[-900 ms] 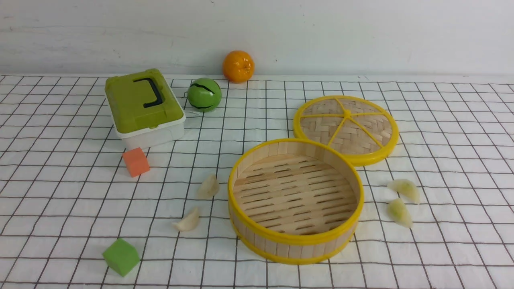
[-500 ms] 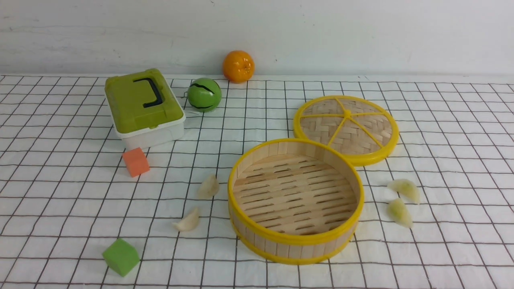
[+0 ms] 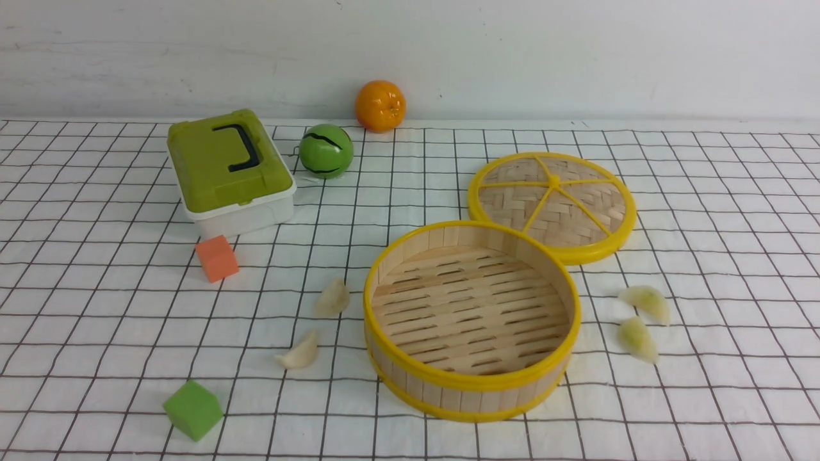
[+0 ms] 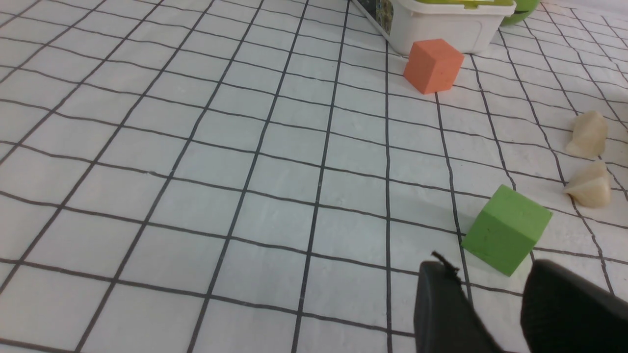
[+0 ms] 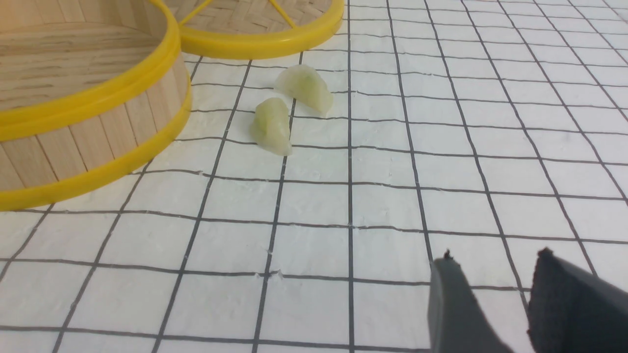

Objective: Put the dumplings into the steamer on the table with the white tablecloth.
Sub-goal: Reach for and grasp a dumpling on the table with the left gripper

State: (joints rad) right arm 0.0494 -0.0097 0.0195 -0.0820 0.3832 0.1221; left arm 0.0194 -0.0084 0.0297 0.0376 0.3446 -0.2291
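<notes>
bench [image 3: 96, 333] under white black-grid tablecloth [image 3: 717, 211]: nothing moved in last sec. round yellow-rimmed bamboo steamer [image 3: 472, 397] empty; four crescent toy dumplings [image 3: 332, 298] on cloth beside it. left claw [image 4: 490, 294], right claw [image 5: 495, 279] parted, empty; task not begun.

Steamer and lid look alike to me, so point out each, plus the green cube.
steamer [image 3: 471, 400], front view, near outer wall.
lid [image 3: 552, 206], front view, woven panel.
green cube [image 3: 193, 410], front view, its centre.
</notes>
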